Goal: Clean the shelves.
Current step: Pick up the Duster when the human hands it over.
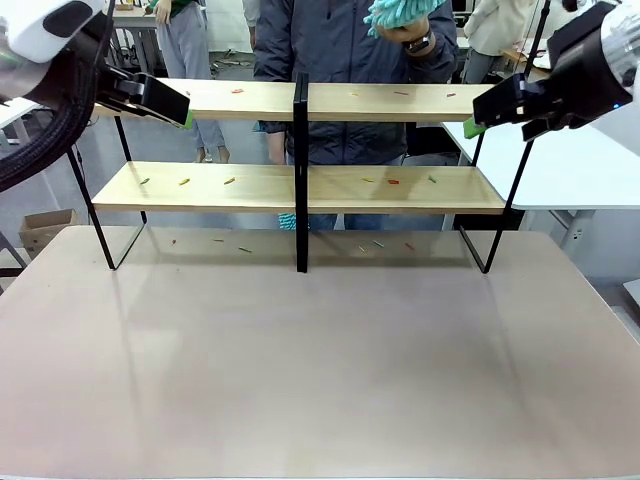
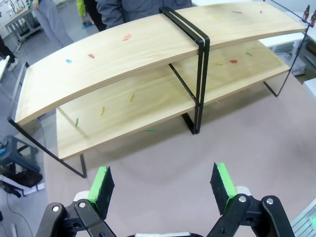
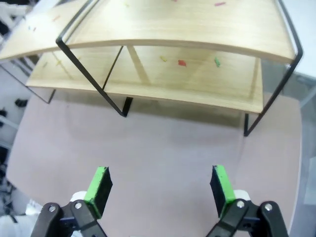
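Left claw (image 2: 161,178) — shelves (image 2: 123,59) ahead, apart

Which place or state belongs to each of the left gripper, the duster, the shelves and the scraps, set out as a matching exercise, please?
1. left gripper
2. duster
3. shelves
4. scraps

A. strewn over both boards
B. standing on the table, at its far side
C. open and empty
D. held up in the person's hand

Pairs: 1-C, 2-D, 3-B, 4-A
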Motion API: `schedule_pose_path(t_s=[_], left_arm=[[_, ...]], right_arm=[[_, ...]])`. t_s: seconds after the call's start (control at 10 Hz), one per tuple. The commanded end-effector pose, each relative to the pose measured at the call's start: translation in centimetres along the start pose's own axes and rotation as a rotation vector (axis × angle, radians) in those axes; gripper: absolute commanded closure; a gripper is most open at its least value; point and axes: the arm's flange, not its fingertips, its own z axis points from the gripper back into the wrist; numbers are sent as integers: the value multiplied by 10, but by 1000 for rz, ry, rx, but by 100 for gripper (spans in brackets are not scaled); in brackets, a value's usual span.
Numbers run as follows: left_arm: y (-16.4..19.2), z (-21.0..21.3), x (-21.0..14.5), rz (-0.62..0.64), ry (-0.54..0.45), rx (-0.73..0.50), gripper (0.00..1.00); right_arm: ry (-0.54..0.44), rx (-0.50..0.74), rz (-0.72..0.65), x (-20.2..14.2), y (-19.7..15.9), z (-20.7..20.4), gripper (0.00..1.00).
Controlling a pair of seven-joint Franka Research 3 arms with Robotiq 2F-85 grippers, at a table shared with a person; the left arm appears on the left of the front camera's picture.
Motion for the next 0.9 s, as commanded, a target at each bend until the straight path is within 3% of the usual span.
schedule_pose_path(t_s=[0.0, 0.3, 0.5, 0.8], left_arm=[[0, 1, 1, 0, -7, 1, 0], [0, 1, 1, 0, -7, 1, 0], [0, 1, 1, 0, -7, 1, 0], [0, 1, 1, 0, -7, 1, 0]], right_arm=[[-42, -76, -57, -11, 34, 31, 0], [-43, -57, -56, -28, 52, 59, 0], [-36, -17, 20, -41, 61, 66, 0], [-142, -12, 119, -52, 67, 75, 0]])
